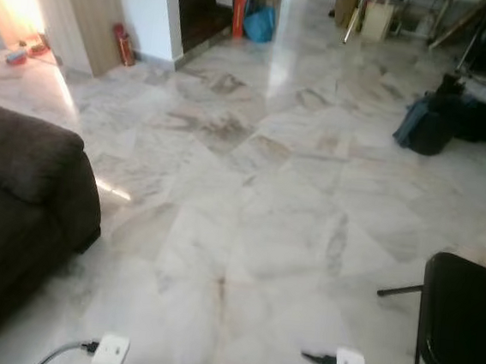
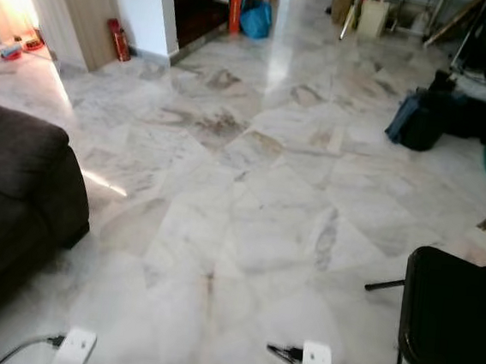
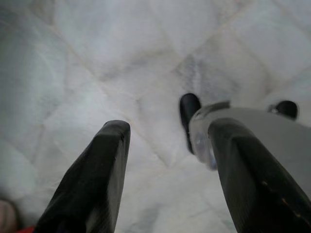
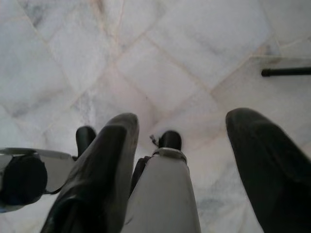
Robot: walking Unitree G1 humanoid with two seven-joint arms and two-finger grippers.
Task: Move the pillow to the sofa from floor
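We judge this the search step: no pillow shows on the floor [image 1: 246, 234] ahead. Both arms are moving, left gripper [image 3: 165, 170] and right gripper [image 4: 182, 160] spread, holding nothing. Next, turn to find it. Sofa [image 1: 18, 195] at 9 o'clock, chair [image 1: 462, 323] at 4, bags [image 1: 429, 122] at 2.

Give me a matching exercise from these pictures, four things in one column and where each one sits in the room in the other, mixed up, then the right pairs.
Things:
1. sofa
2. black chair
3. blue bag
4. fire extinguisher

Places:
A. near right
B. far, middle, by the dark stairs
C. near left
D. far left, against the wood panel

Pairs: 1-C, 2-A, 3-B, 4-D
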